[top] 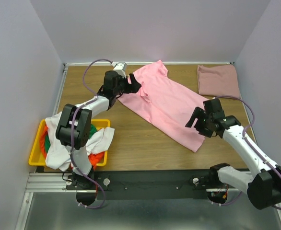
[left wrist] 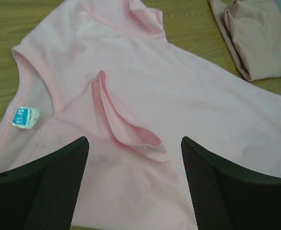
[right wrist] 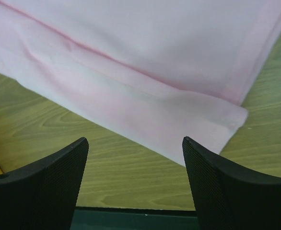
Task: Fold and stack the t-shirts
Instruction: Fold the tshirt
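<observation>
Crumpled t-shirts (top: 100,139) in yellow bin (top: 35,158)

wood-grain table (top: 131,139), bright pink t-shirt (top: 169,105) spread diagonally across its middle, folded dusty rose t-shirt (top: 218,81) at far right corner, yellow bin (top: 34,158) at near left

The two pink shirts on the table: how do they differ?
The light pink t-shirt lies spread open and slanted, with a raised crease near its collar; the dusty rose t-shirt is folded into a compact rectangle. The light pink t-shirt is brighter, the dusty rose t-shirt duller. A blue neck label shows on the light pink t-shirt; none shows on the dusty rose t-shirt. Both rest on the wooden table.
</observation>
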Controlling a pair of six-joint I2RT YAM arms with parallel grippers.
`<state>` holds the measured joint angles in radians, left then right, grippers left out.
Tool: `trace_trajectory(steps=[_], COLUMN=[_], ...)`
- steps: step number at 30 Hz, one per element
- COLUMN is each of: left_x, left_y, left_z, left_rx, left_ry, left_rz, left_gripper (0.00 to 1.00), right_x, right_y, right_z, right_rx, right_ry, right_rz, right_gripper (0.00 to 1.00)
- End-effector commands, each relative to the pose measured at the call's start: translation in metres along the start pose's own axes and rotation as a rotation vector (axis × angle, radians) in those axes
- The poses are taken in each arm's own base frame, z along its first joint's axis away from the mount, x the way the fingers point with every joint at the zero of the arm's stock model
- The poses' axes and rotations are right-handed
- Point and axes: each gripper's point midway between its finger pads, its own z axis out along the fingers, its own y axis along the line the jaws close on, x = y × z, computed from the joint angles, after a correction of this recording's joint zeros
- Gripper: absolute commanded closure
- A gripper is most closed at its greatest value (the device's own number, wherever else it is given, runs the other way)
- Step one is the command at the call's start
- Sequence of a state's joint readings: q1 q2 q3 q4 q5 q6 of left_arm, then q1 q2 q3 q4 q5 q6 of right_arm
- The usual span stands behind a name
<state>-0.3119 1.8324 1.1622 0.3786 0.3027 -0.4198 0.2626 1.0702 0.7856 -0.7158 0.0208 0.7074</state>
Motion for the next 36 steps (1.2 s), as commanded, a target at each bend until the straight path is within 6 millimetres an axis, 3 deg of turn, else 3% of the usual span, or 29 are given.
trace_trajectory(steps=[1,6,12,16,21,26,30,33,36], left_x=[0.024,0.045,0.063,0.069,0.070,0.057,0.044,0.035,0.035], left_y=[0.004,0.021,0.051,0.075,0.089,0.072,0.041,0.001,-0.018], left_z=[0.007,0.020,0.022,0.018,0.012,0.008,0.004,0.000,0.001], left_rx=[0.026,0.018,-0.043,-0.120,-0.157,-0.131,-0.099,-0.048,-0.014], left_ry=[0.032,0.077,0.111,0.116,0.113,0.081,0.043,0.006,0.005], left_rz=[-0.013,-0.058,-0.110,-0.128,-0.137,-0.109,-0.072,-0.041,-0.034], left_gripper=[0.14,0.14,0.14,0.14,0.14,0.14,0.14,0.14,0.14], right_x=[0.024,0.045,0.049,0.050,0.054,0.057,0.059,0.058,0.061], right_y=[0.024,0.011,-0.001,-0.006,-0.015,-0.022,-0.025,-0.024,-0.025], right_z=[0.012,0.023,0.028,0.028,0.032,0.036,0.037,0.036,0.036], right_rx=[-0.143,-0.107,-0.059,-0.047,-0.013,0.019,0.026,0.019,0.019], right_ry=[0.090,0.139,0.124,0.115,0.107,0.111,0.109,0.105,0.110], right_rz=[-0.058,-0.030,-0.001,0.006,0.024,0.035,0.039,0.043,0.043], right_gripper=[0.14,0.14,0.12,0.11,0.10,0.09,0.09,0.09,0.08])
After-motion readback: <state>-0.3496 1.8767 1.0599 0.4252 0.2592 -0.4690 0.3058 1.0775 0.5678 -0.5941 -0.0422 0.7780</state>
